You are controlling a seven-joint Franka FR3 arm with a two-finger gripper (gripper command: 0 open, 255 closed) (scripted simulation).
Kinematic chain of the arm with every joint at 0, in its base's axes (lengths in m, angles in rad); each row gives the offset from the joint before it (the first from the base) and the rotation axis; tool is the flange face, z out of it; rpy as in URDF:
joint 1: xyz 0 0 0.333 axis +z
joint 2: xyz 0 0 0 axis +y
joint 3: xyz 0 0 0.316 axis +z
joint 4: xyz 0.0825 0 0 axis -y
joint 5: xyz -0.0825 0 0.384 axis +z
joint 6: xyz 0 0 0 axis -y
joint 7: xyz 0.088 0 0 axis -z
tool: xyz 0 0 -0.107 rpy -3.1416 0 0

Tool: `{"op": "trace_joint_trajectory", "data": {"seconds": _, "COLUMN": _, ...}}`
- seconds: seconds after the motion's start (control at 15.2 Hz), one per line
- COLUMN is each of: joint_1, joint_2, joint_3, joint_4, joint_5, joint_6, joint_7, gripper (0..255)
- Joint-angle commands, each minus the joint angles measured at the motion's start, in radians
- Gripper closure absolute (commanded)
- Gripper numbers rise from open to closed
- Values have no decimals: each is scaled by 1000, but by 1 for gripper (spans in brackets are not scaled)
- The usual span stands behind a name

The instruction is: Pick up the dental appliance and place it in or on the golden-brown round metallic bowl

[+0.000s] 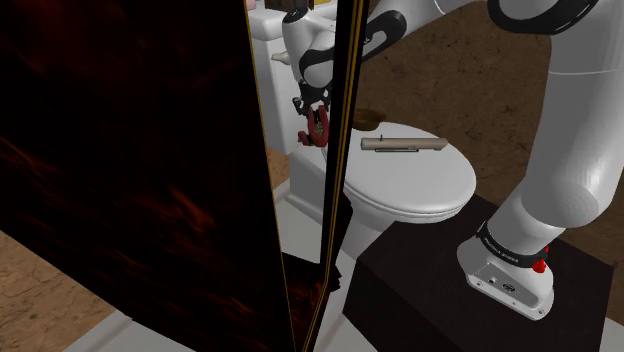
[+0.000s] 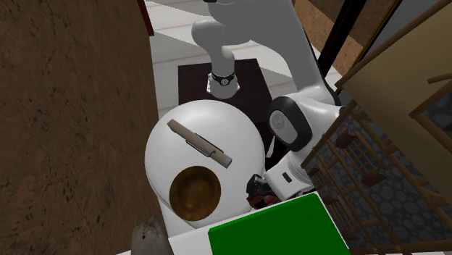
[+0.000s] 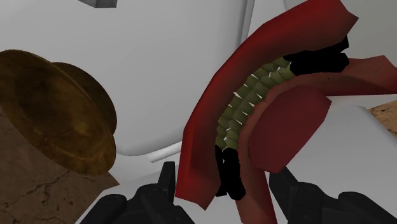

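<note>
**Status: transfer phase, approx. mid-task.**

1. Dark wood-grain panel (image 1: 130,150): the shoulder view's left half is taken up by it; the work area is partly screened.
2. Arm (image 1: 570,150): reached from the stand (image 1: 400,300) over the toilet lid (image 1: 420,185) towards the cistern side.
3. Toilet lid: white, closed, used as the work surface. A green block (image 2: 279,228) is seen at its rear edge in the second ext. view.
4. Bowl (image 2: 194,192): golden-brown, round, upright on the lid's rear part; nothing is seen inside it.
5. Beige bar (image 1: 402,145): laid flat on the lid, apart from the bowl. Not a task item.
6. Dental appliance (image 3: 207,127): dark red w/ greenish teeth, clasped in the gripper (image 3: 226,191), fingers (image 3: 162,184) wide apart on either side of its lower end. It is held off the surface, beside the lid's edge and near the bowl, but not over it.

Done: pick and lift. Left: the appliance is to be carried over the bowl, lowered and released.
</note>
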Motion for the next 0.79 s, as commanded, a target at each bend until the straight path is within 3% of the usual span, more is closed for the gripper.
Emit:
{"op": "trace_joint_trajectory", "data": {"seconds": 0.0, "joint_1": -2, "joint_2": -12, "joint_3": 2, "joint_4": 10, "joint_5": 8, "joint_6": -19, "joint_7": -12, "gripper": 255}}
{"op": "trace_joint_trajectory", "data": {"seconds": 0.73, "joint_1": -4, "joint_2": -67, "joint_3": 15, "joint_4": 78, "joint_5": 45, "joint_6": -131, "joint_7": -66, "gripper": 255}}
